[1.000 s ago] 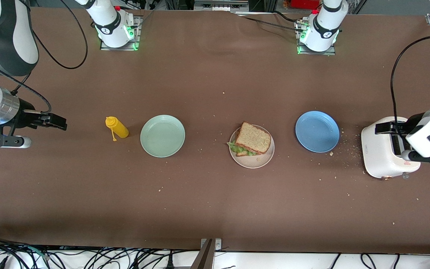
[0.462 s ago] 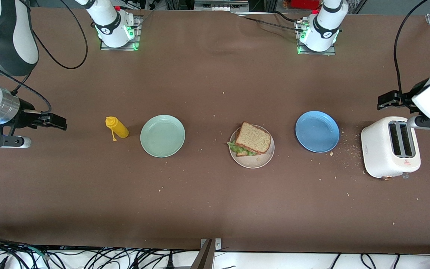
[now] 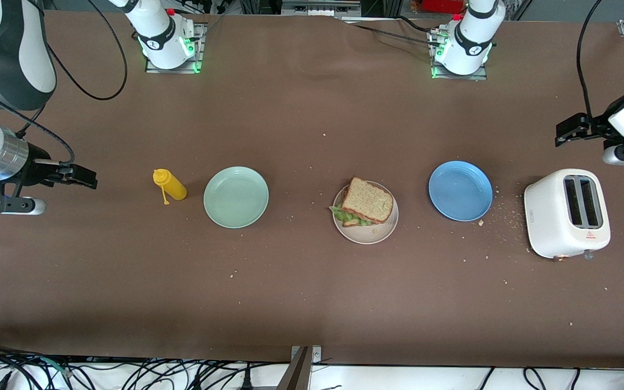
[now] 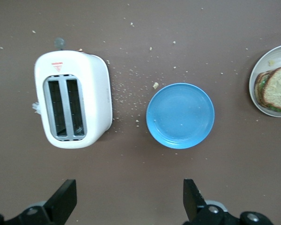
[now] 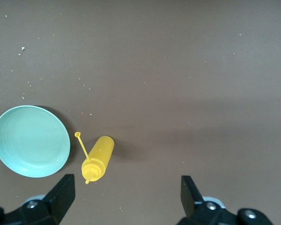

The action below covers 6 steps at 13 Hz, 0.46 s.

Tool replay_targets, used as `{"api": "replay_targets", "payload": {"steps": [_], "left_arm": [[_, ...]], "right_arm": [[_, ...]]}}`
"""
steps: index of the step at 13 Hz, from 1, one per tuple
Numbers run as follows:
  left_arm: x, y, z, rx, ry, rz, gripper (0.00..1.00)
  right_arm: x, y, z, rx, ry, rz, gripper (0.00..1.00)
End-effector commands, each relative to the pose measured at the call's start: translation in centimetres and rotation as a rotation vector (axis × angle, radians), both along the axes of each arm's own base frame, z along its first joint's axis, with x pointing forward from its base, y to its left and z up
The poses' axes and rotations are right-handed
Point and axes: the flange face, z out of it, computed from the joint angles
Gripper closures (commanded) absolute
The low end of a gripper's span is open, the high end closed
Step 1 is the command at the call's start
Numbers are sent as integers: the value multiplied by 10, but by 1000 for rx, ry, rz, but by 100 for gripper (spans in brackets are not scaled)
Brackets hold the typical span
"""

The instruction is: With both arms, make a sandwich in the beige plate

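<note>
The sandwich (image 3: pixel 366 202), two brown toasted slices with green lettuce between them, lies on the beige plate (image 3: pixel 379 233) at the table's middle. It also shows at the edge of the left wrist view (image 4: pixel 275 89) on the plate (image 4: pixel 260 75). My left gripper (image 3: pixel 571 128) is open and empty, up in the air over bare table beside the toaster at the left arm's end; its gap shows in the left wrist view (image 4: pixel 129 200). My right gripper (image 3: pixel 82 178) is open and empty, held over bare table at the right arm's end; it shows in the right wrist view (image 5: pixel 127 196).
A white toaster (image 3: pixel 567 213) with empty slots stands at the left arm's end, an empty blue plate (image 3: pixel 460 190) beside it. An empty mint-green plate (image 3: pixel 236 196) and a lying yellow squeeze bottle (image 3: pixel 169 185) are toward the right arm's end. Crumbs lie around the toaster.
My left gripper has risen from over the toaster and drawn back toward the bases, leaving the toaster fully in sight. The right arm has not moved.
</note>
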Motion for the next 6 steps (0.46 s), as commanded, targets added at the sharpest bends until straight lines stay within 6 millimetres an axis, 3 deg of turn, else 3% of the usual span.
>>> {"api": "replay_targets", "payload": {"steps": [1, 6], "left_arm": [[-14, -3, 18, 25, -32, -11, 0], [-1, -17, 31, -26, 62, -7, 0]], "right_arm": [[-5, 1, 3, -3, -3, -1, 0], [-5, 1, 3, -2, -6, 3, 0]]}}
